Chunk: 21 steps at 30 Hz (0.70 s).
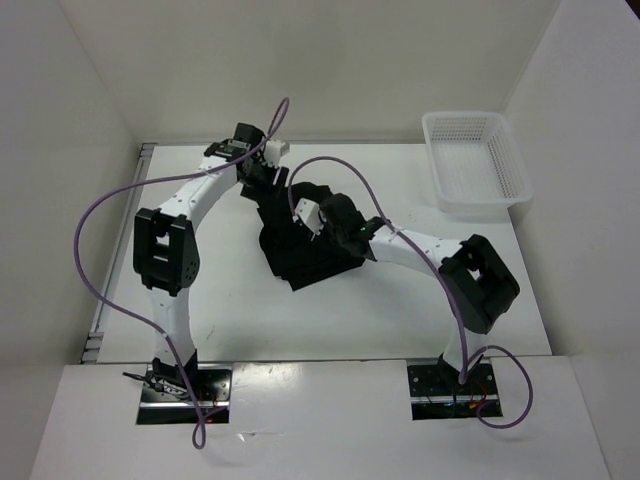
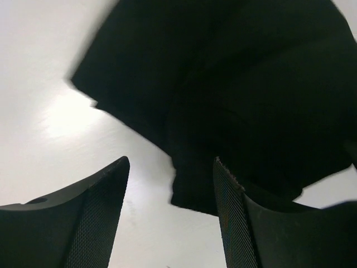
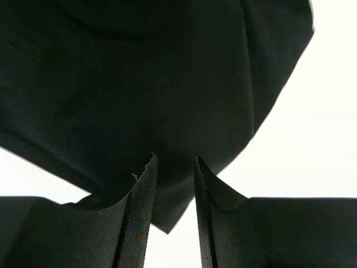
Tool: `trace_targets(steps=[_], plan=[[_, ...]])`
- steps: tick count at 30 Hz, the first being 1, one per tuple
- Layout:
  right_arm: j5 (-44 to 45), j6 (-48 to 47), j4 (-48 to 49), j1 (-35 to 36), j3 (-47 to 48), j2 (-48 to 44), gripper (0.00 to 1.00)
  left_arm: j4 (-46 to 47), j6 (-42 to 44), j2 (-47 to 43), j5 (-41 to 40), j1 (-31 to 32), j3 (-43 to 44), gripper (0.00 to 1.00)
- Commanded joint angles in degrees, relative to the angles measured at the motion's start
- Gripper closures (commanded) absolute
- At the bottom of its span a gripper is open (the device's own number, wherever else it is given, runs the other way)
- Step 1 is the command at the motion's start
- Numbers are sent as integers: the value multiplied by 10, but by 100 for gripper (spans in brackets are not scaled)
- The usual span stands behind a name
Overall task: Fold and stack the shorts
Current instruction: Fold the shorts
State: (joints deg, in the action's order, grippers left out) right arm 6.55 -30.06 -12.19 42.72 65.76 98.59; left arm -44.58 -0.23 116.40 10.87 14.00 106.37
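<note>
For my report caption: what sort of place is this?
Probably a robotics lab test cell: plain white walls enclose a white table, with the left arm and right arm bolted at its near edge.

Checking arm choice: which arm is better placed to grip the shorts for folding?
Right, probably. The right gripper has shorts fabric between its close-set fingers; the left gripper is open, over the shorts' edge.

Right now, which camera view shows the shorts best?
Top external. It alone shows most of the outline of the shorts, a crumpled black heap. The left wrist view shows only a few corners and some folds. The right wrist view shows a close, dark sheet with two edges meeting at a corner.
</note>
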Motion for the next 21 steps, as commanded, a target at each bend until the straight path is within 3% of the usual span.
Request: trace_targets(steps=[1,4,10,21], plan=[[-17,-15,46,-17,-26,19,62,-24,2,27,76,9,-45,31],[-26,-48,46,-17,-69,19,62,-24,2,58,70,16,-56,33],[-57,-60,21,-12,-118,-8,62,10,2,102,-15,22,-56,58],[-114,15,6,26,-123,-41,62,79,2,113,-94,9,-51,43]])
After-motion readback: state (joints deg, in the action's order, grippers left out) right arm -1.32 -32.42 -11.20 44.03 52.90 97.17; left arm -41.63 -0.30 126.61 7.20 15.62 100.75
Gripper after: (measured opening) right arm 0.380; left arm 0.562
